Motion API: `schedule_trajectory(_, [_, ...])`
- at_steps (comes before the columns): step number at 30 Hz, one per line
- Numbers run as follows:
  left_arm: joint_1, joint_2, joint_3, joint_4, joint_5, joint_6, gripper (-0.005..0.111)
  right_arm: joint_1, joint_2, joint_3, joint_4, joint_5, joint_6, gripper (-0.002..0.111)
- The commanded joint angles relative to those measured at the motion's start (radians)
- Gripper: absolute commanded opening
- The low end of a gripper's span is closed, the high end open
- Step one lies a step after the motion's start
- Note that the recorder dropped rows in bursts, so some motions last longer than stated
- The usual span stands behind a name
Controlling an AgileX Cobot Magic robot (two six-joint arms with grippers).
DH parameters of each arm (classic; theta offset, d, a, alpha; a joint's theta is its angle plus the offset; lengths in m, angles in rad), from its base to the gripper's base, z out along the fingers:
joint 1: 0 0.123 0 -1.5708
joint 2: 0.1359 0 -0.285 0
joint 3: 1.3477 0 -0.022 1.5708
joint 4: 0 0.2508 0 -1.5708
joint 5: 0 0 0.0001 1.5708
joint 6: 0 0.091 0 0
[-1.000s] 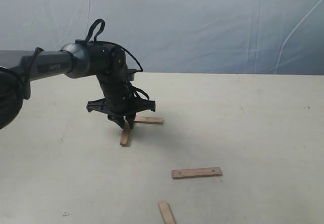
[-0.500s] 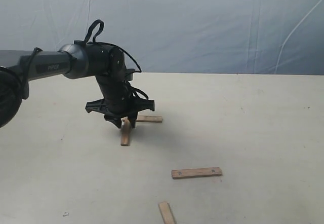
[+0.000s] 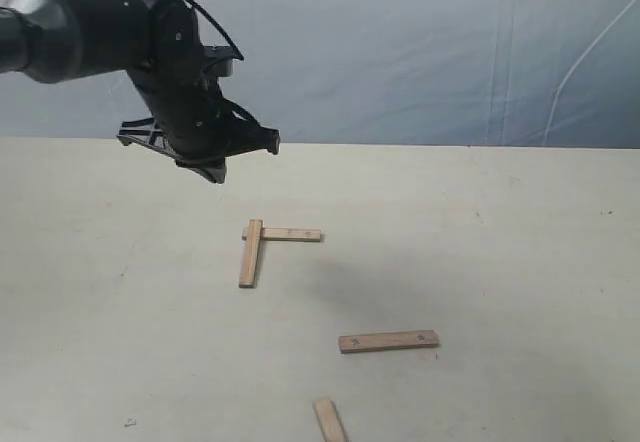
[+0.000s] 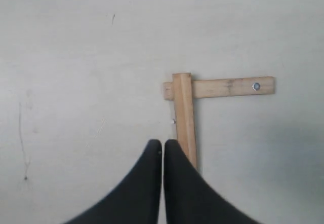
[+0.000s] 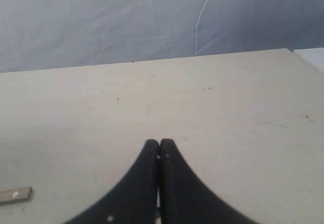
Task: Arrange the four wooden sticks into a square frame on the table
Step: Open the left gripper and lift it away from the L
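Risen from bench level, the left end effector (image 3: 213,170) hangs high above the pale cream bench (image 3: 520,262), tips pressed together, empty. A flat light-brown wooden strip (image 4: 184,117) lies over the end of a second strip (image 4: 233,87), forming an L; the overlap is plain in the exterior and left wrist views. A third strip (image 3: 388,341) and fourth strip (image 3: 328,420) lie apart from it, nearer the exterior camera. Only its own wrist view shows the right end effector (image 5: 159,145), likewise pressed together, empty.

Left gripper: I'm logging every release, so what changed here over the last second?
The left gripper lifted off the corner joint and swung up and left; it is shut and empty. The left stick it was touching lies free, its end over the far stick. The third stick and fourth stick stayed put.
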Motion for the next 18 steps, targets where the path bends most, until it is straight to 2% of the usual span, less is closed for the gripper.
schedule_trajectory(1, [0.005,-0.202,0.235,0.001,-0.176,-0.001,0.0,-0.005,-0.004,0.0,0.002,-0.002,-0.003,-0.001])
schedule_trajectory(4, [0.005,-0.366,0.43,0.001,-0.306,-0.001,0.0,-0.005,-0.004,0.0,0.002,-0.014,-0.003,-0.001])
schedule_trajectory(5, [0.005,-0.497,0.568,-0.003,-0.396,-0.028,0.0,-0.005,-0.004,0.0,0.002,-0.018,-0.003,-0.001])
schedule_trajectory(10, [0.005,-0.954,1.005,-0.095,-0.635,-0.029,0.0,-0.005,-0.004,0.0,0.002,-0.064,-0.003,-0.001])
schedule_trajectory(12, [0.005,-1.189,1.205,-0.103,-0.727,-0.029,0.0,-0.005,-0.004,0.0,0.015,-0.19,-0.003,-0.001])
schedule_trajectory(13, [0.005,-1.251,1.254,-0.103,-0.749,-0.029,0.0,-0.005,-0.004,0.0,0.039,-0.234,-0.003,-0.001])
schedule_trajectory(14, [0.005,-1.371,1.34,-0.106,-0.792,-0.029,0.0,-0.004,-0.004,0.0,0.143,-0.338,0.004,-0.001])
schedule_trajectory(16, [0.005,-1.518,1.442,-0.144,-0.866,-0.029,0.0,-0.004,-0.004,0.0,0.396,-0.397,0.074,-0.001])
schedule_trajectory(18, [0.005,-1.625,1.537,-0.154,-0.973,-0.029,0.0,-0.002,-0.004,-0.003,0.388,-0.428,0.076,-0.001])
